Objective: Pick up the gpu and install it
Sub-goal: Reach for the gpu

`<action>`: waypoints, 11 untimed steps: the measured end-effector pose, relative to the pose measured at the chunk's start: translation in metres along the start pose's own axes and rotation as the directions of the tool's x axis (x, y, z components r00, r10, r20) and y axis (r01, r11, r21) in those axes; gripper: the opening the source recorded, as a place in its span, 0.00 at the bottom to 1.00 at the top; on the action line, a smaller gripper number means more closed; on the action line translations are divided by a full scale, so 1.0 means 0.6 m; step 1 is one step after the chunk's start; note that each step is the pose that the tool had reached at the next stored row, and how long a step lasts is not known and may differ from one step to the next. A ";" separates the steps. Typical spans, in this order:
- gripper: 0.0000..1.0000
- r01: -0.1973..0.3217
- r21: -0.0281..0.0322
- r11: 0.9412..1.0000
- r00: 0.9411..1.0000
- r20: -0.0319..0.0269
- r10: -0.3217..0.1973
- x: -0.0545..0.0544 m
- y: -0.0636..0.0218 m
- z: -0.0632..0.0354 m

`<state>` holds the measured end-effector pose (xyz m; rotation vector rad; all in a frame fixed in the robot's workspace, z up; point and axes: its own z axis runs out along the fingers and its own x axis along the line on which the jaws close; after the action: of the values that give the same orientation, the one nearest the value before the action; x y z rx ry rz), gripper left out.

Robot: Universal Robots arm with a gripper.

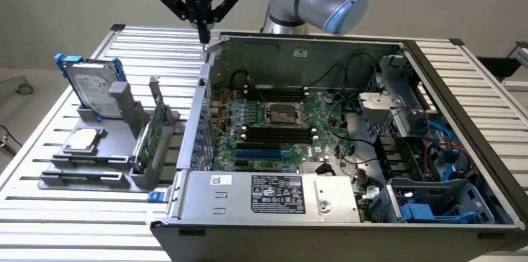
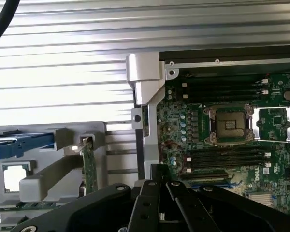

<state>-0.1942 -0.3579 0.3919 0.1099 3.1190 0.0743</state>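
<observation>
The gpu [image 1: 147,141] stands on edge in a grey holder [image 1: 123,172] on the slatted table, at the exterior view's left of the open computer case [image 1: 272,197]. Its green board faces the case and its silver bracket points up. In the wrist view the gpu [image 2: 89,166] appears as a thin green edge in the same holder. My gripper [image 1: 202,33] hangs shut and holds nothing, high above the case's far corner on the holder's side, well apart from the gpu. Its black fingers [image 2: 157,193] meet over the case wall beside the motherboard [image 2: 222,125].
A silver hard drive in a blue frame [image 1: 91,86] stands upright in the holder behind the gpu. A small square chip [image 1: 83,140] lies in a tray there. Inside the case are memory slots [image 1: 276,133], the CPU socket [image 1: 281,112], cables and drive bays [image 1: 429,206].
</observation>
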 end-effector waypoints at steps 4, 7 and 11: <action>0.11 0.000 0.001 1.000 1.000 -0.005 0.000 0.027 0.005 0.001; 0.11 -0.001 0.003 1.000 1.000 -0.017 0.001 0.041 0.010 0.001; 0.11 -0.002 0.007 1.000 0.999 -0.039 0.002 0.060 0.017 0.001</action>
<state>-0.2293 -0.3454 0.3913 0.1130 3.1583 0.0665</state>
